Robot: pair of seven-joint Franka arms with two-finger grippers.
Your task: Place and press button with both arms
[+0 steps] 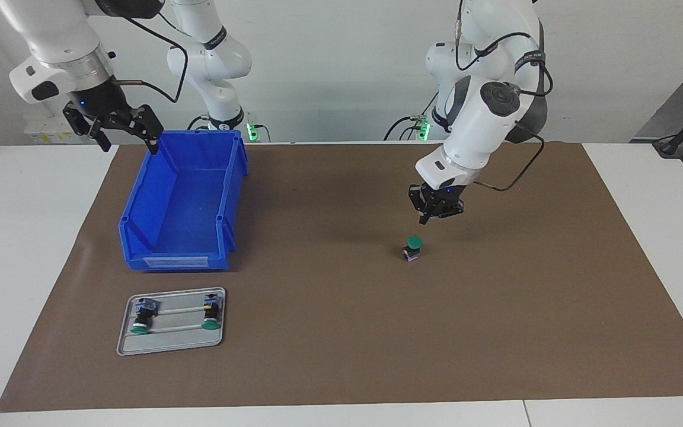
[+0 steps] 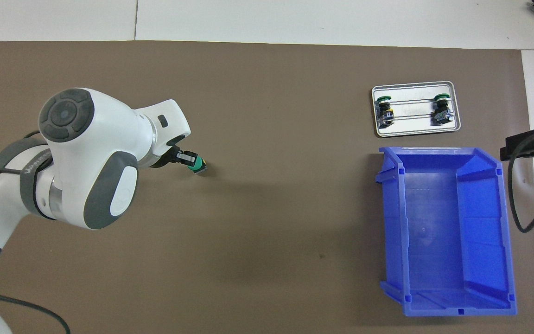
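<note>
The button stands upright on the brown mat, green cap up, toward the left arm's end of the table; it also shows in the overhead view. My left gripper hangs well above it, a little to the robots' side, with a wide gap to the cap. Its fingers look shut and hold nothing; it also shows in the overhead view. My right gripper is open and empty, raised over the tray-side end of the blue bin. The right arm waits there.
The blue bin is empty, toward the right arm's end. A grey metal tray lies farther from the robots than the bin and holds two twin green-capped buttons. White table surrounds the mat.
</note>
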